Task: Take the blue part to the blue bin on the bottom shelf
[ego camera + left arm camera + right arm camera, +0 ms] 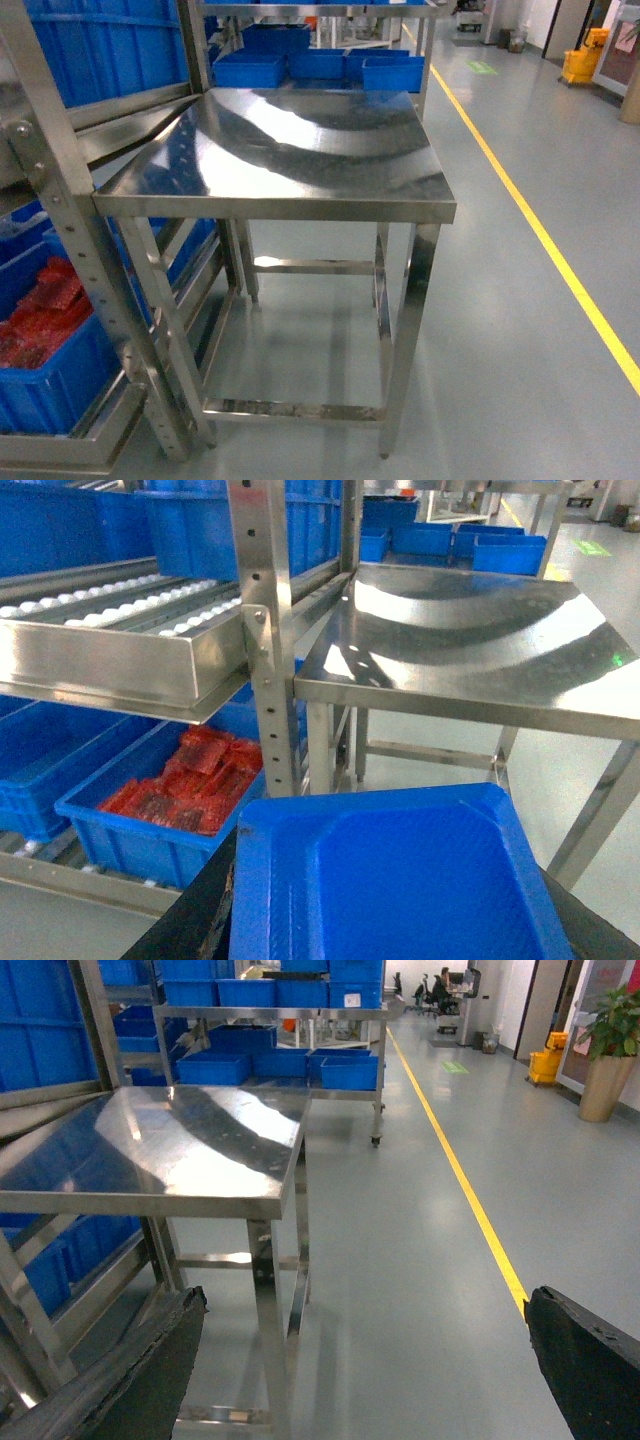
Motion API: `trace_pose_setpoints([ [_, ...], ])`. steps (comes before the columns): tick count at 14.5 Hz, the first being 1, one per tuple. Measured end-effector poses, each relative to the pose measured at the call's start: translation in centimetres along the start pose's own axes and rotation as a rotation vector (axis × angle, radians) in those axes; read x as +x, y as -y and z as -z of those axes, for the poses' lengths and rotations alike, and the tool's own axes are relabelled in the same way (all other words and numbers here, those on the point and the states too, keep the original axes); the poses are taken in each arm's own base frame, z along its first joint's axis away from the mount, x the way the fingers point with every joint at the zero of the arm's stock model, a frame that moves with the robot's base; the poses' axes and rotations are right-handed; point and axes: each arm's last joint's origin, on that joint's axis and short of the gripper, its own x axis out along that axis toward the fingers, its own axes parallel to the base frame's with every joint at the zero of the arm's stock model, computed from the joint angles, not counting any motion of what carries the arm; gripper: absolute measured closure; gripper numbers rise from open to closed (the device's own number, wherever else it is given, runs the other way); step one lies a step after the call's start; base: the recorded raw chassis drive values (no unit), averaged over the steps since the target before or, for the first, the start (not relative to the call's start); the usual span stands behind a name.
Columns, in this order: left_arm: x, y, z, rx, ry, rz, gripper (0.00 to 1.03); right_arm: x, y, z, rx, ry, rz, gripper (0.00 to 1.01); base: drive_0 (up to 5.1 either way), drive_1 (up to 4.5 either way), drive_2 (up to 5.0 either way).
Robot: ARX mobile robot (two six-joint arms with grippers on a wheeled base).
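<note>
The blue part is in view. In the left wrist view my left gripper (395, 915) holds a wide, shallow bright blue tray (400, 870) between its black fingers (195, 915). The blue bin (45, 765) sits at the far left on the bottom shelf (70, 878), beside a like crate of red parts (160, 830). My right gripper (360, 1370) hangs open over bare grey floor, its fingers (590, 1370) far apart with nothing between them. Neither gripper shows in the head view.
A stainless-steel table (290, 150) stands in front, against the rack's perforated upright (90, 260). A roller shelf (120, 640) juts out above the crates. More blue bins (320, 65) stand behind the table. A yellow floor line (540, 240) runs along the right.
</note>
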Motion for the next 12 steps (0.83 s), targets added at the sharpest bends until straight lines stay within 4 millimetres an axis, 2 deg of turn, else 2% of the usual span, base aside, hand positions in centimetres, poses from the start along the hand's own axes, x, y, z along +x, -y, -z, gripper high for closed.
trace_pose_setpoints([
  [3, -0.01, -0.01, -0.03, -0.003, 0.003, 0.000, 0.59, 0.00, 0.00, 0.00, 0.000, 0.000, 0.000, 0.03, 0.1, 4.36, -4.1],
  [7, -0.01, 0.00, -0.02, -0.001, 0.001, 0.001, 0.59, 0.00, 0.00, 0.00, 0.000, 0.000, 0.000, 0.03, 0.0, 0.00, 0.0],
  [12, -0.01, 0.01, -0.01, -0.001, 0.001, 0.003, 0.59, 0.00, 0.01, 0.01, 0.000, -0.001, 0.002, 0.03, -4.8, 2.65, 2.7],
])
